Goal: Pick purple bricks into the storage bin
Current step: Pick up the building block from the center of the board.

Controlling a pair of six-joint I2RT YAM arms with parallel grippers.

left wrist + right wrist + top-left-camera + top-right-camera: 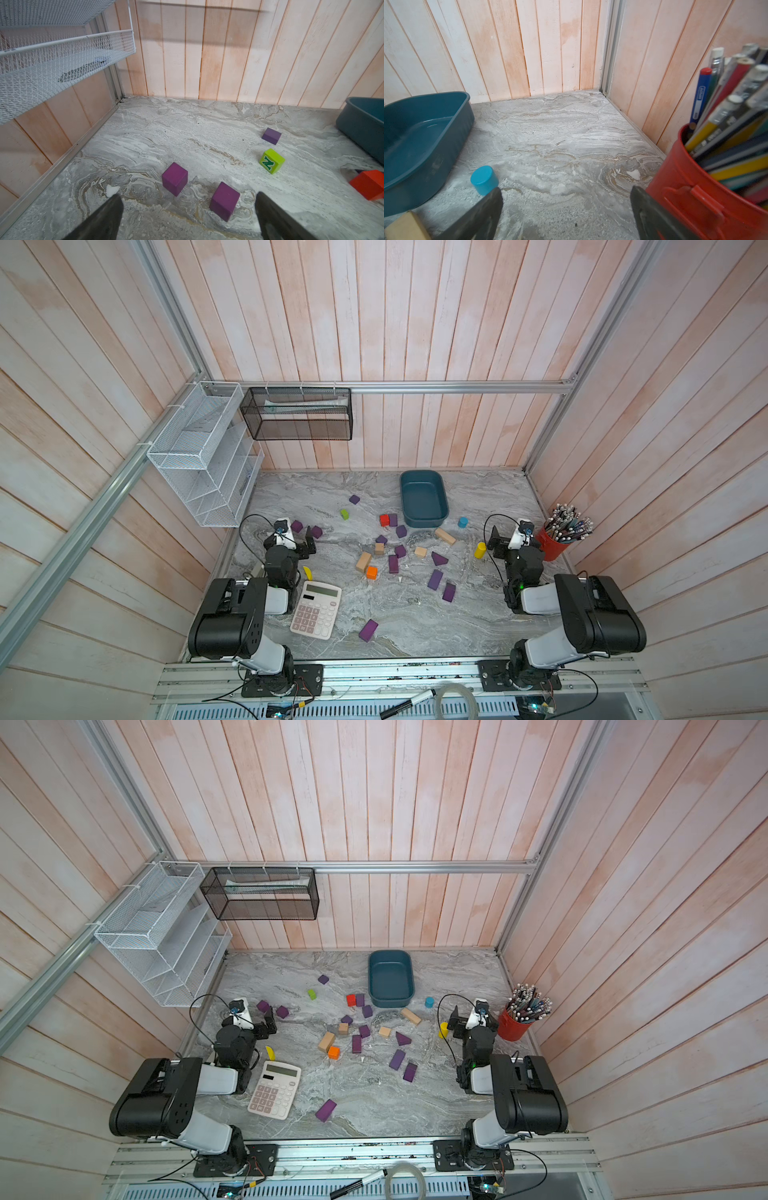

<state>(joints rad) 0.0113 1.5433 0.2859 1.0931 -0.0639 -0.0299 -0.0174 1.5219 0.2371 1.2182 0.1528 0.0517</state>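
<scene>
Starting at the left, your left gripper (188,209) is hanging low over the worktop (478,614) with its fingers (108,216) spread wide and gripping nothing. Two purple cubes (175,178) are sitting just ahead of it, apart from each other, and a third purple cube (354,499) is lying farther off, toward 11 o'clock from the worktop's middle. Near that one, a lime-green block (271,160) is showing a green letter that looks like "N".

Toward the middle, most of the purple bricks (393,563) are lying scattered among tan, red and orange blocks. The oblong bars at about 5 o'clock from the middle (435,579) are pointing their long axes roughly from 1 to 7 o'clock, and a lone bar (368,630) near the calculator (316,609) is doing the same. A purple wedge (439,559) is lying beside them; which way its tip is pointing you cannot tell.

The storage bin (444,512) is standing at roughly 1 o'clock, its long axis running toward the back wall, with nothing in it.

At the right, your right gripper (566,204) is hanging with fingers (483,209) wide apart and gripping nothing, between a blue cylinder (484,179) and a red pencil cup (695,197). The printing on the pencils is too blurred to read.
</scene>
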